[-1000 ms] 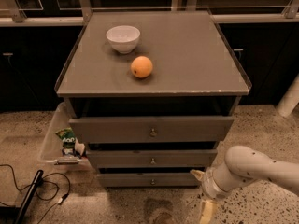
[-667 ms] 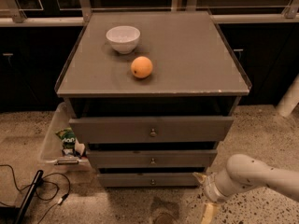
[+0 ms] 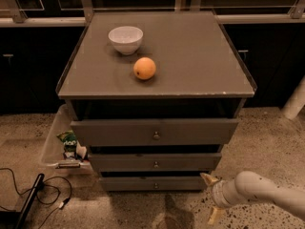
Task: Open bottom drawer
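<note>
At 4 o'clock from the bottom drawer [image 3: 133,183], just off its right end, my gripper [image 3: 211,198] hangs over the speckled floor [image 3: 267,147] with its two tan fingers spread apart, holding nothing. That drawer is the lowest front, at 6 o'clock on the grey cabinet [image 3: 190,56]. It sits no further out than a second ago, while my forearm [image 3: 267,194] has sunk lower.

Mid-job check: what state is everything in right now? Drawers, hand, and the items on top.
bottom drawer: looks closed, knob untouched.
middle drawer: looks closed.
top drawer: looks closed.
hand: open, empty, low near the floor just right of the bottom drawer's front.
bowl: upright, empty, on the cabinet top.
orange: resting on the top, apart from the bowl.
</note>
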Controlling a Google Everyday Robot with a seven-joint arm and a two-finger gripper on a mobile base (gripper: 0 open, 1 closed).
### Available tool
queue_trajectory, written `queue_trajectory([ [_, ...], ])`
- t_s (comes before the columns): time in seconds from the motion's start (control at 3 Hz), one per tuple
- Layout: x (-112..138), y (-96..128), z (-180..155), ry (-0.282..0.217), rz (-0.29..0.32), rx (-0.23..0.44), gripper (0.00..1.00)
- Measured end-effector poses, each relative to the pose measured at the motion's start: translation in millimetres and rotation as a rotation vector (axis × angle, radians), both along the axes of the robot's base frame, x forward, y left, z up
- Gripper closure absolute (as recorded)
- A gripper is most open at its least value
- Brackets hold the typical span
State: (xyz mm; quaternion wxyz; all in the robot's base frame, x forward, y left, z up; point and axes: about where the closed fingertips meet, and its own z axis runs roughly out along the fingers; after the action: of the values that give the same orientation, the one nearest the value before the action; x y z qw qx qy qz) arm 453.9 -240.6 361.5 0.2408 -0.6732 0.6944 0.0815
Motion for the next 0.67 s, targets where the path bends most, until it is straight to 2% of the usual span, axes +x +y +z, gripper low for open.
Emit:
queue_trajectory([
  [0.33, 0.0, 0.0, -0.1, 0.000, 0.000, 0.000, 0.00],
  [0.67, 3.7, 13.1, -27.5, 0.009, 0.024, 0.022, 0.00],
])
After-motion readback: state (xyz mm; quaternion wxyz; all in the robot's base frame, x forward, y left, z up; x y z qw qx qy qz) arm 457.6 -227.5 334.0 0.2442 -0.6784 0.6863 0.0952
